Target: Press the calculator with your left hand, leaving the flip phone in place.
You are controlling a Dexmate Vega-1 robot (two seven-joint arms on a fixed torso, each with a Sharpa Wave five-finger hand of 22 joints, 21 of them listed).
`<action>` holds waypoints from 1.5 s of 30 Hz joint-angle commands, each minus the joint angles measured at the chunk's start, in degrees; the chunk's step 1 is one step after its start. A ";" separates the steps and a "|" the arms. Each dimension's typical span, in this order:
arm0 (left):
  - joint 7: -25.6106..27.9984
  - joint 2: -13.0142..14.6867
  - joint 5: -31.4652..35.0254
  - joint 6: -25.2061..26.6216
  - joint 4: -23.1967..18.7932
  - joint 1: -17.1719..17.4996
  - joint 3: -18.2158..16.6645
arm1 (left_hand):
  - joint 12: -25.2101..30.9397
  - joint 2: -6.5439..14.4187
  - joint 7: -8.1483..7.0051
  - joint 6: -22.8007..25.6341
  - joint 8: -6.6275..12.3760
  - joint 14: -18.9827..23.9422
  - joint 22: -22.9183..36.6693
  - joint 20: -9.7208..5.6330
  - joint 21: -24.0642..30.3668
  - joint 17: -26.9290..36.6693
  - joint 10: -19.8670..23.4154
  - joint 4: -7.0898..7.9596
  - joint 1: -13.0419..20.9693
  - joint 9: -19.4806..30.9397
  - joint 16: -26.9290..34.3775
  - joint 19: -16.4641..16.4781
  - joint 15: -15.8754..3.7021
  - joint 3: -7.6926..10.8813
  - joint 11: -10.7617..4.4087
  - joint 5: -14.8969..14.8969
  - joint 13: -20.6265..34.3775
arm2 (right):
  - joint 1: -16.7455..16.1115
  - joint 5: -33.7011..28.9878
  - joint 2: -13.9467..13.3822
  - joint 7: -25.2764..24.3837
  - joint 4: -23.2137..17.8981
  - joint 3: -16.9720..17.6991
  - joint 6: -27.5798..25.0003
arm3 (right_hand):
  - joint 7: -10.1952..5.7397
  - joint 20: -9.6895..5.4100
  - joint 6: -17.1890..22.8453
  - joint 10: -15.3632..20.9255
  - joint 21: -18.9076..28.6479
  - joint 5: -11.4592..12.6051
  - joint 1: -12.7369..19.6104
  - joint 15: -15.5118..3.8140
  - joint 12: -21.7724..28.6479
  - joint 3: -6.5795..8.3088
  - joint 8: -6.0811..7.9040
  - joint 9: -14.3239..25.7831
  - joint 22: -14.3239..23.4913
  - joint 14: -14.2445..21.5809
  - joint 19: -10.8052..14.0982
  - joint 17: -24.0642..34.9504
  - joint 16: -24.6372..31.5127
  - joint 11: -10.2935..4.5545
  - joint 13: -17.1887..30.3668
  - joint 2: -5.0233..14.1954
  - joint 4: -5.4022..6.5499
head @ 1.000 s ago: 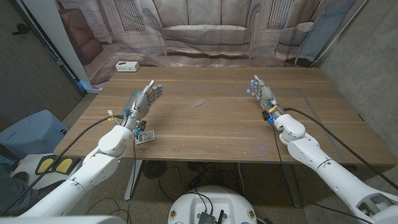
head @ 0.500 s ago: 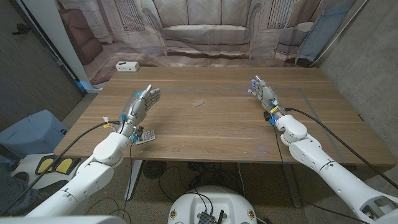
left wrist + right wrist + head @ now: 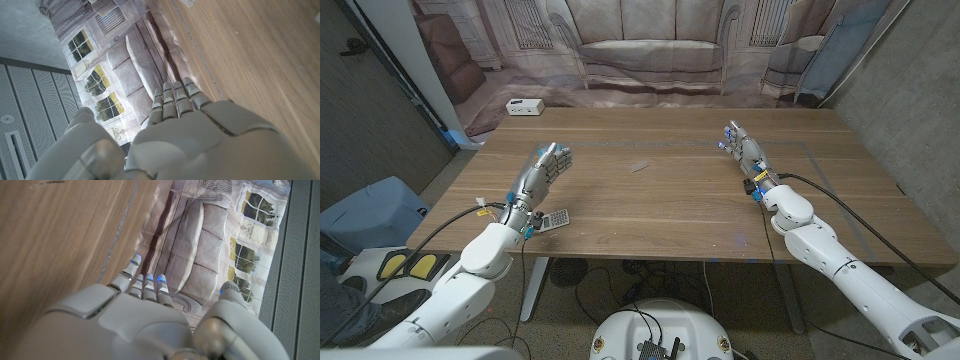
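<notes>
Calculator [image 3: 555,220], small, grey-keyed, apparently tilted, at table edge, left hand [image 3: 538,172] empty, fingers extended.

Both arms reach in from the near corners over the tabletop [image 3: 660,200]. The left hand [image 3: 538,175] is raised above the wood on its side, holding nothing, its fingers [image 3: 175,102] straight and close together, pointing away from the robot, the thumb set apart. The right hand [image 3: 744,150] is likewise empty, its fingers [image 3: 145,282] extended side by side toward the far edge, the thumb apart, the forearm slanting back to the near right corner.
</notes>
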 commanded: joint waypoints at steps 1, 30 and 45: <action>1.10 0.22 1.44 -1.81 -0.31 3.96 -1.89 | 0.56 -0.14 -0.11 0.62 0.01 0.76 0.22 0.05 0.14 0.16 0.54 -0.43 0.52 0.12 0.33 0.56 -0.08 0.07 -0.31 0.27 0.05 | 1.17 -0.64 0.54 0.21 0.58 -0.85 -0.49 | -0.13 0.02 0.57 0.41 -0.37 -0.06 0.39 0.24 0.29 -0.11 0.34 0.15 0.34 0.34 0.34 -0.04 0.44 0.22 0.09 0.38 -0.33; 4.60 -5.51 6.37 -12.43 1.06 12.65 -7.67 | 0.81 -0.35 0.33 2.43 0.21 2.42 0.18 -0.44 -0.05 0.18 2.14 -1.03 1.09 0.18 0.34 2.48 0.28 -0.19 0.08 0.30 -0.01 | 1.00 -0.81 0.44 0.62 0.08 -0.86 0.37 | -0.12 0.24 0.68 0.49 -0.58 -0.11 0.42 0.40 0.25 -0.18 0.27 0.16 0.35 0.87 0.86 -0.09 0.61 0.19 0.11 0.53 -0.52; 6.80 -7.57 8.60 -12.85 -0.86 17.84 -11.05 | 1.05 -0.71 0.51 4.02 0.45 3.83 0.17 -0.01 -0.01 0.21 3.38 -1.37 1.31 0.21 0.46 4.03 0.30 -0.49 -0.06 0.32 0.00 | 0.52 -0.70 0.18 0.79 -0.19 -0.80 0.39 | 0.02 0.33 0.77 0.79 -0.72 -0.13 0.43 0.46 0.33 -0.23 0.26 0.16 0.35 0.99 1.13 -0.10 0.62 0.32 0.12 0.62 -0.62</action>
